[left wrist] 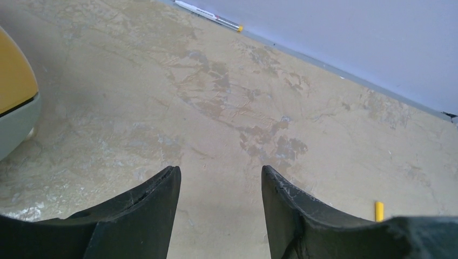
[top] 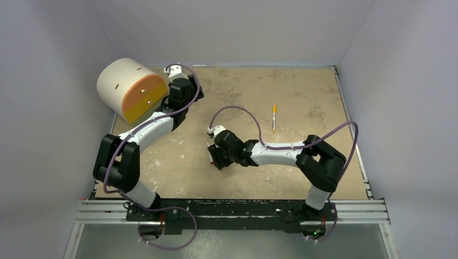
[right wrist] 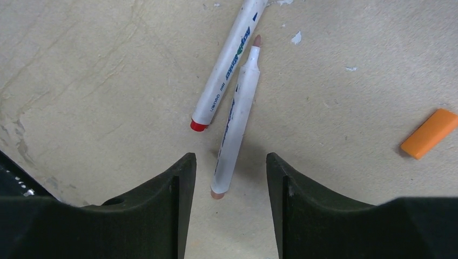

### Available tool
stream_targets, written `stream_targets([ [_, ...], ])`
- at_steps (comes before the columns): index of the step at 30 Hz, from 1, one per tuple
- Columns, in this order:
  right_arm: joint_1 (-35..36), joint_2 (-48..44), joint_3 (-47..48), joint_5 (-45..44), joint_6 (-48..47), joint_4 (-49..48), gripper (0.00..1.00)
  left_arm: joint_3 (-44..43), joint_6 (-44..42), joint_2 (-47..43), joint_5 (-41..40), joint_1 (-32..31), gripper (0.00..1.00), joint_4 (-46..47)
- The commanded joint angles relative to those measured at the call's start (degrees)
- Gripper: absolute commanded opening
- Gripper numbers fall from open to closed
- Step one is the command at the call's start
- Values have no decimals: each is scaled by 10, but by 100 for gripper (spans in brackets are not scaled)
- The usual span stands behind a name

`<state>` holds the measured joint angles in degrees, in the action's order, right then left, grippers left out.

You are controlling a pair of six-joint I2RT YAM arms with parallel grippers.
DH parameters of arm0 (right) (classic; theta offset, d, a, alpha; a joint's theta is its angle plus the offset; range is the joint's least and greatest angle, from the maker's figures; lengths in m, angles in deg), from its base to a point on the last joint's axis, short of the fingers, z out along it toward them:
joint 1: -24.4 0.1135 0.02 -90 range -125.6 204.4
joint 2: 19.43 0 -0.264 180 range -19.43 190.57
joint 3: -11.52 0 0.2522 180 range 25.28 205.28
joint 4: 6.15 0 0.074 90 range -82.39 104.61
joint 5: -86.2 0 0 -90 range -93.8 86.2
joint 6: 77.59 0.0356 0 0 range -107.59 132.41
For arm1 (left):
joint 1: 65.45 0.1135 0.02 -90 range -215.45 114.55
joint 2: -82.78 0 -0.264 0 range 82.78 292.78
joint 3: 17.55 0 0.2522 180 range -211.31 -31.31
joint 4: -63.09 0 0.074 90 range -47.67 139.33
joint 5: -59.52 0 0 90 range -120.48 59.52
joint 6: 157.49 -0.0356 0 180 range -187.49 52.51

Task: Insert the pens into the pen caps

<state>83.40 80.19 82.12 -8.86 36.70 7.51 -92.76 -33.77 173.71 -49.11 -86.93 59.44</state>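
Four pens: red-ended pen [right wrist: 226, 67], tan-tipped pen [right wrist: 236, 121], yellow-ended pen [top: 274, 118], far-wall pen [left wrist: 208, 13]. One orange cap [right wrist: 429, 134]. One drum [top: 127, 86].

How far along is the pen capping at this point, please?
Done: nothing I can confirm. The white marker pen with a bare tip lies uncapped, a stubby orange plastic cap apart from it. In hand: the right gripper stands open astride that pen's rear end, not gripping; the left gripper is open and empty. Left: capping it, the red-ended white pen beside it, and perhaps the yellow-ended white pen farther out.
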Motion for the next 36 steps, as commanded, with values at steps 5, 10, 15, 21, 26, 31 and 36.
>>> stream_targets([
  [5,7,24,12,-53,31,38,46,22,9,-32,-16,-7,55,17],
  [10,8,44,34,-83,38,71,36,22,7,-44,-23,-11,55,13],
  [15,8,48,36,-85,52,75,21,26,10,-59,-28,-12,55,8],
  [21,8,37,28,-78,66,83,0,27,23,-83,-28,-12,55,-5],
  [26,5,-20,18,-112,65,84,0,26,42,-102,8,-12,55,-6],
  [31,-19,-101,4,-110,66,67,0,29,71,-111,100,-11,58,24],
  [36,-68,-206,-39,-74,60,4,0,86,134,-125,239,-10,61,189],
])
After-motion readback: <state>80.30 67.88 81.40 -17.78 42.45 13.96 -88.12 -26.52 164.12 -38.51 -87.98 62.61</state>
